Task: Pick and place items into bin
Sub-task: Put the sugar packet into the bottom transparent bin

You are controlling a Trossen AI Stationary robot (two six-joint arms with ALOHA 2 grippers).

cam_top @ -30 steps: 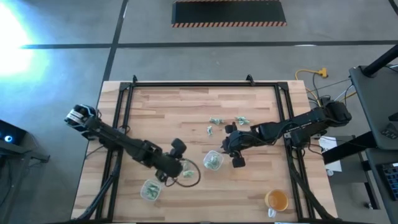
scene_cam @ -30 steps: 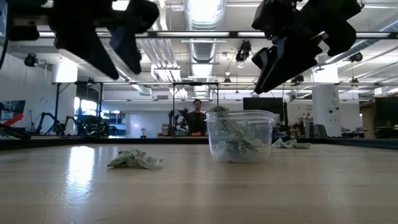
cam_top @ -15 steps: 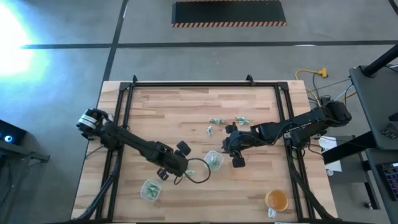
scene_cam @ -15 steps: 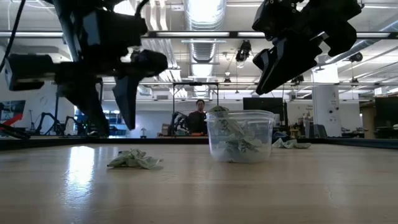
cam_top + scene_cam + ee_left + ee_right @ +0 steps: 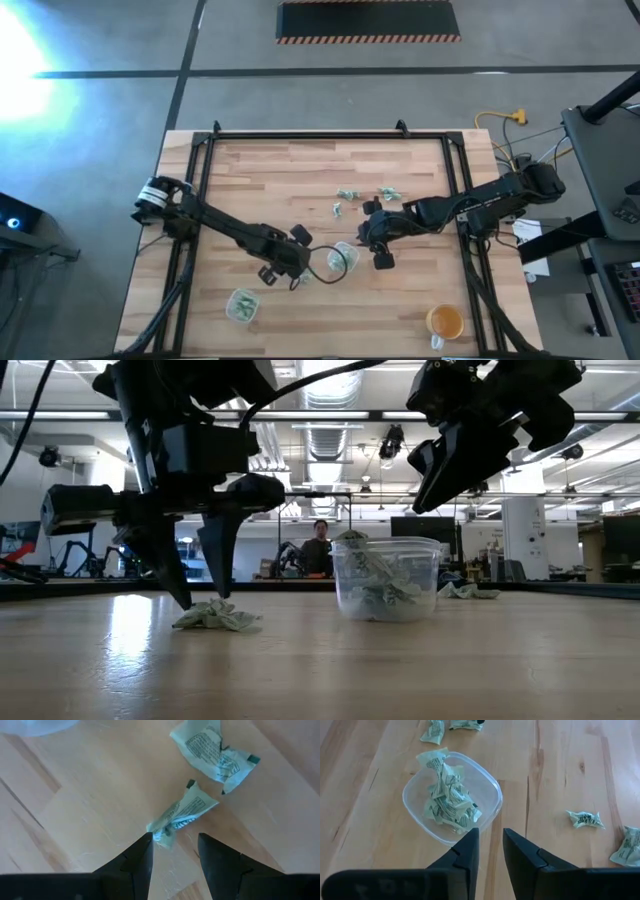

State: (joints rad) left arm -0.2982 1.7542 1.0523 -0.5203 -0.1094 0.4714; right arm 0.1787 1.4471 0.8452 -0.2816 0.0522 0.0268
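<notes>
The items are small crumpled green-and-white wrappers. One wrapper lies on the wood just in front of my left gripper, which is open, points down and has its tips close to the table. A second wrapper lies beside it. A clear cup holds several wrappers. My right gripper hangs above the table beside that cup, open by a narrow gap and holding nothing. More wrappers lie farther back. My left gripper comes at the wrapper from above, pointing down, with its open fingers astride the wrapper's twisted end. One fingertip stands right at that end; I cannot tell whether it touches. The wrapper lies flat on the table.
A second clear cup with wrappers stands near the table's near edge on the left. An orange-filled cup stands at the near right corner. Loose wrappers lie to the right of the middle cup. A person shows in the room behind.
My left gripper has swung toward the table's right, away from the near-left cup, and has come down until its open fingertips stand at the loose wrapper beside the middle cup.
</notes>
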